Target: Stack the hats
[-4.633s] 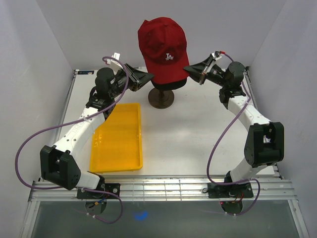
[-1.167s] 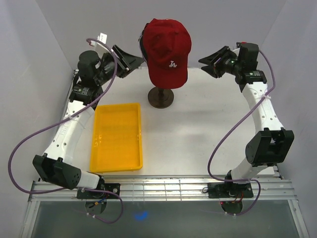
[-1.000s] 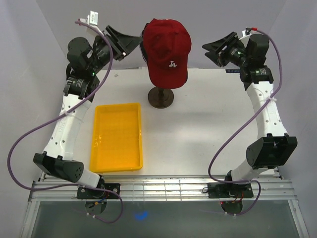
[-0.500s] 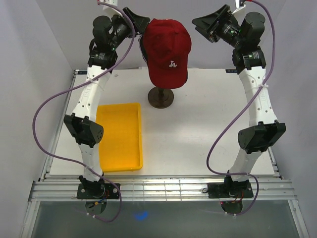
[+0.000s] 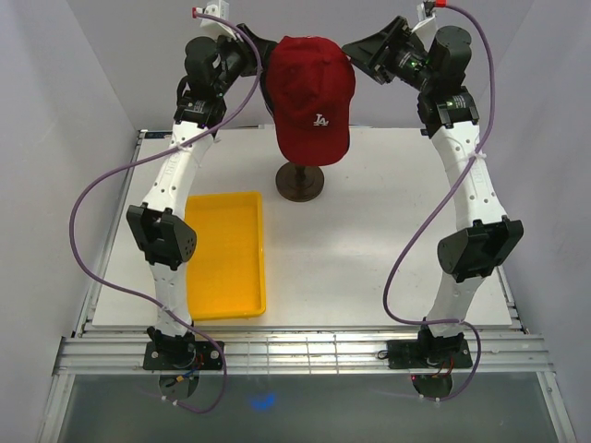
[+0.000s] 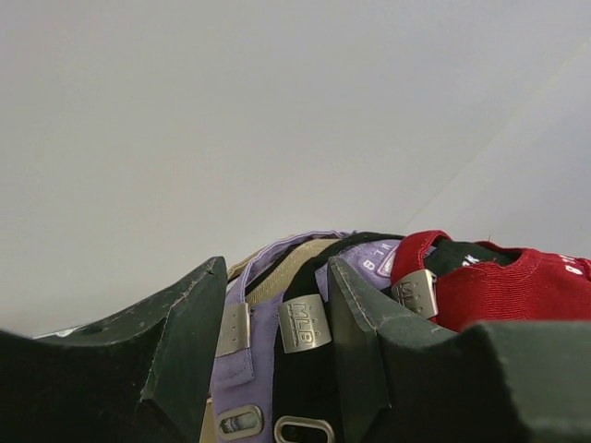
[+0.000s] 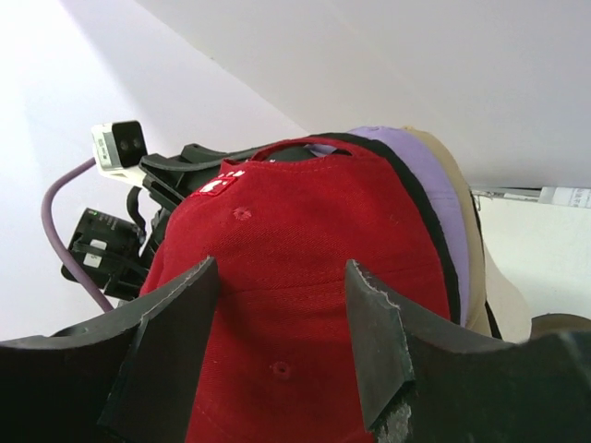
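Red hat (image 5: 307, 88) tops the stack (image 6: 242, 369) at the surface's (image 5: 388, 240) far edge; left hand (image 5: 251, 57) and right hand (image 5: 367, 48) flank it, open, empty; next, probably close in and seat it squarely.

Nested stack of hats (image 5: 309, 101), dark red cap (image 7: 295, 277) with white LA outermost, over black, lavender and tan ones.

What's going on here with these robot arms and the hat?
A dark red fabric baseball cap tops a stack on a dark stand, with a lavender cap and a tan cap beneath. The left gripper and right gripper hover open on either side, holding nothing.
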